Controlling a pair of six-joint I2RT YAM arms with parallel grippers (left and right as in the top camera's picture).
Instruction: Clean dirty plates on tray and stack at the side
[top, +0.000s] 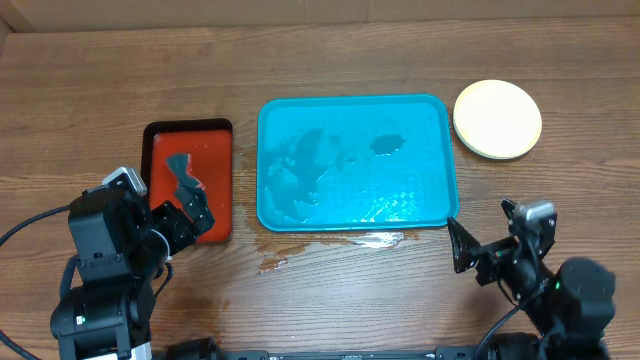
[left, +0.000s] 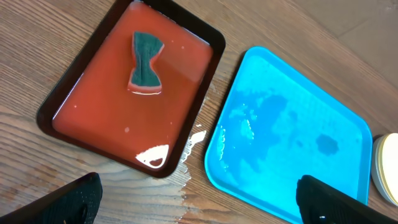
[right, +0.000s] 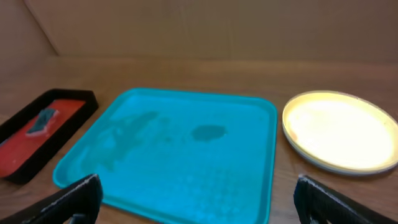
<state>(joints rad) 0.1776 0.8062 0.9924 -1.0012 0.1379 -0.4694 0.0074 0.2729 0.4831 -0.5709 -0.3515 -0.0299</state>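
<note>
The teal tray (top: 352, 205) lies mid-table, wet, with nothing on it; it also shows in the left wrist view, tray (left: 292, 186), and in the right wrist view, tray (right: 180, 180). The plates (top: 497, 118) are stacked on the table to the right of the tray, pale yellow on top; the stack of plates (right: 342, 130) looks clean. The plates (left: 387, 168) barely show at the edge of the left wrist view. My left gripper (top: 185, 218) hovers open over the near end of the red tray. My right gripper (top: 462, 248) stands open just off the teal tray's near right corner.
A red tray with a black rim (top: 150, 150) lies left of the teal tray, holding water and a green sponge (top: 183, 172). Spilled water (top: 380, 240) lies on the wood along the teal tray's front edge. A cardboard wall stands behind the table.
</note>
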